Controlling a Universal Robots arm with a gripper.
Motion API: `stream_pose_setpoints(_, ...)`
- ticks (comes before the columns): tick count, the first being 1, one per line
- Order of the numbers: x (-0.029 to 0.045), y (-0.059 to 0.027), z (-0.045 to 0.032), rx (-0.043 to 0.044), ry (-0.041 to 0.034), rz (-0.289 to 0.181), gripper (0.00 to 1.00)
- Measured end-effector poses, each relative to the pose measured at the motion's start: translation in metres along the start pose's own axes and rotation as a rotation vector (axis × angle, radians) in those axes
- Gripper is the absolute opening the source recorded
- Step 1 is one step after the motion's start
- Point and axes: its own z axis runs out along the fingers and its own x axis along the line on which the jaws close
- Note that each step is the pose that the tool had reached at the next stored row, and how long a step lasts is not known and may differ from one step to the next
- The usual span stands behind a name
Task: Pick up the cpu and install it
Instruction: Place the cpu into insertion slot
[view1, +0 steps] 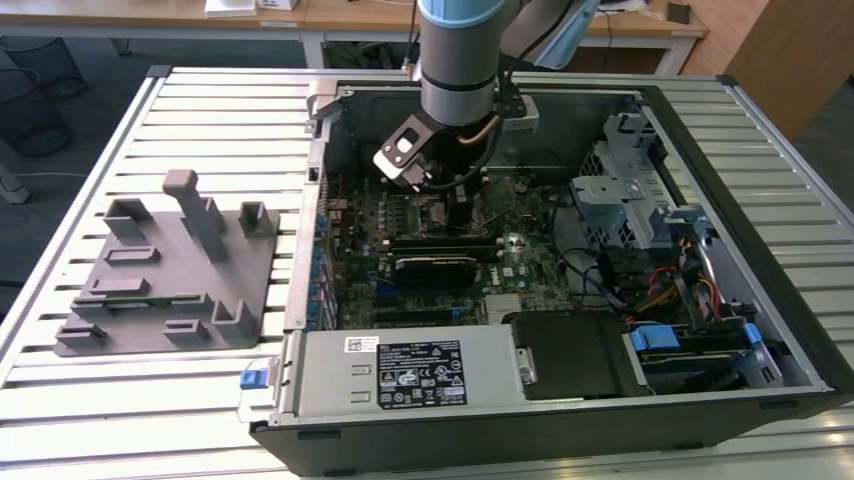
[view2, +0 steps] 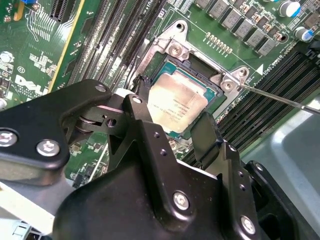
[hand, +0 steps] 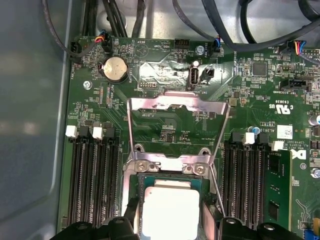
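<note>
- Black label (view1: 420, 372): white print and symbols, on the grey power supply cover (view1: 327, 388) at 6 o'clock of the computer case (view1: 534, 440) in the exterior view. Too small to read.
- White sticker (view1: 360, 345): at 10 o'clock of the black label, on the same cover. Unreadable.
- Faint grey print: across the metal top of the cpu (view2: 177, 102) in the second wrist view. Not legible.
- White lettering: on the motherboard (hand: 250, 100) beside its parts and connectors, in the first wrist view.
- Barcode sticker (hand: 284, 132): white, on the motherboard.
</note>
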Motion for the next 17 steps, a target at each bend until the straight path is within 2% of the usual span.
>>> stream_pose_setpoints(17, 0.0016, 0.0007, 0.0003, 0.0001, 0.0009, -0.01, 0.6)
